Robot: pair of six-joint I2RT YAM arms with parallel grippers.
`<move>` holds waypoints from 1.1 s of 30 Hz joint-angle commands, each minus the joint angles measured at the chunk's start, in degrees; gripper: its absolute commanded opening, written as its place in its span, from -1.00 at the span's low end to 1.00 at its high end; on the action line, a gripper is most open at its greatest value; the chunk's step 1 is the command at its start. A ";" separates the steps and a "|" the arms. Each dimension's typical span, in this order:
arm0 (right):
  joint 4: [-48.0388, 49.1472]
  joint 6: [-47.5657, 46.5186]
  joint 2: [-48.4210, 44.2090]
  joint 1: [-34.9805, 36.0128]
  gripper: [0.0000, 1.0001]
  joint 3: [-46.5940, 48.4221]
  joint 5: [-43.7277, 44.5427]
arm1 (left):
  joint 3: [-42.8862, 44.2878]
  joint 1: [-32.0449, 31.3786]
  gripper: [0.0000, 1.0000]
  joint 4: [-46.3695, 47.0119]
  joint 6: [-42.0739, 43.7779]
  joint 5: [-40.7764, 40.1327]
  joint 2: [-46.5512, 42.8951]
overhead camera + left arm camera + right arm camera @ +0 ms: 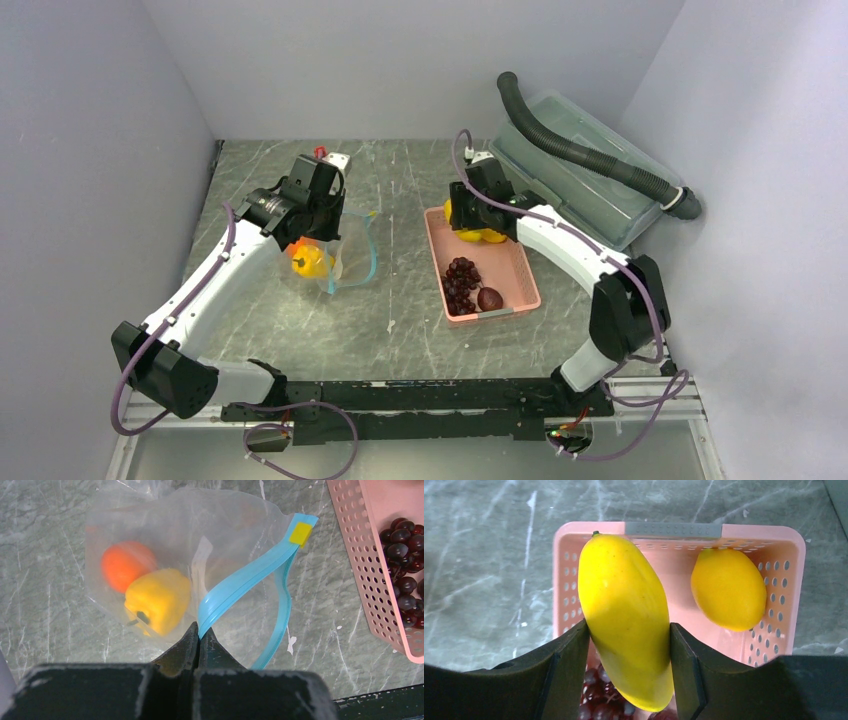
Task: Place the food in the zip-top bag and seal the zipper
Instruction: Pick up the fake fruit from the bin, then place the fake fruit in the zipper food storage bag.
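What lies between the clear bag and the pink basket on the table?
Nothing: only bare marbled tabletop separates the bag from the basket. The top view and the left wrist view both show it.

Clear bag (225,525), teal zipper (240,582) unsealed, holds orange (122,565) and yellow bell pepper (160,597).
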 commanded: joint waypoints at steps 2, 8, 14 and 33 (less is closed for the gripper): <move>0.43 2.47 -6.98 1.44 -0.25 -1.32 -4.19 | -0.23 -0.02 -1.00 1.51 -0.25 0.56 -0.25; 1.83 3.74 -12.01 4.13 -0.28 -2.17 -9.39 | -0.23 0.02 -1.00 1.51 -0.32 0.40 -0.24; 2.25 3.80 -14.14 9.05 -0.28 -1.32 -10.88 | -0.14 0.00 -1.00 1.42 -0.37 0.31 -0.12; 8.53 8.50 -7.03 19.90 -0.27 4.39 -18.35 | -0.19 -0.01 -1.00 1.39 -0.46 0.22 -0.12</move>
